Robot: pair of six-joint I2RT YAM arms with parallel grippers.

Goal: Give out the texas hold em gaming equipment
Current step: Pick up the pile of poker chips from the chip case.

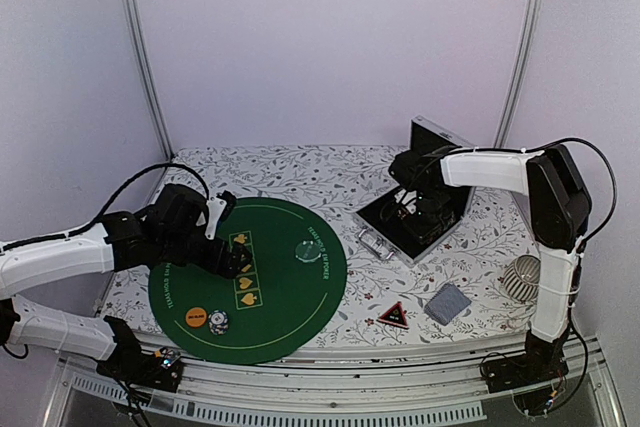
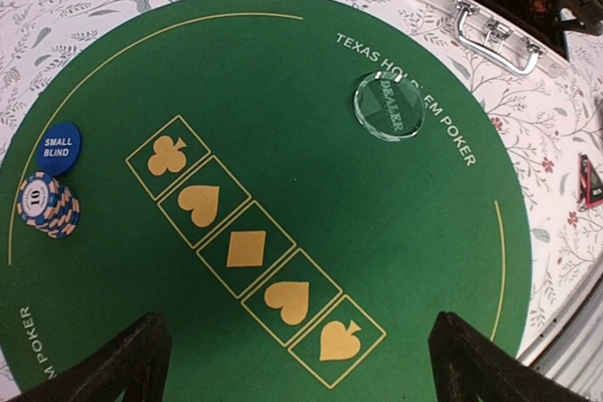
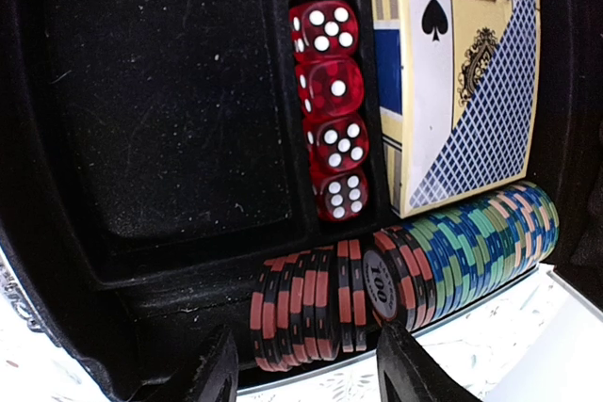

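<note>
Left wrist: clear disc [image 2: 390, 105] reads DEALER, blue disc [image 2: 58, 148] SMALL BLIND — left claw [image 2: 298, 321], right claw [image 3: 303, 330] both apart.

bright, even, diffuse light, faint shadows; overhead view sharp. right wrist view's lower corners blow out white; case interior [image 3: 160, 91] dark.

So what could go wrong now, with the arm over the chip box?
The right gripper hangs open over the tightly packed row of striped poker chips in the black case tray; it might pinch too many, or flick loose the skewed chip marked 100. On the round green felt mat, the open left gripper could perhaps topple the small striped chip stack nearby.
</note>
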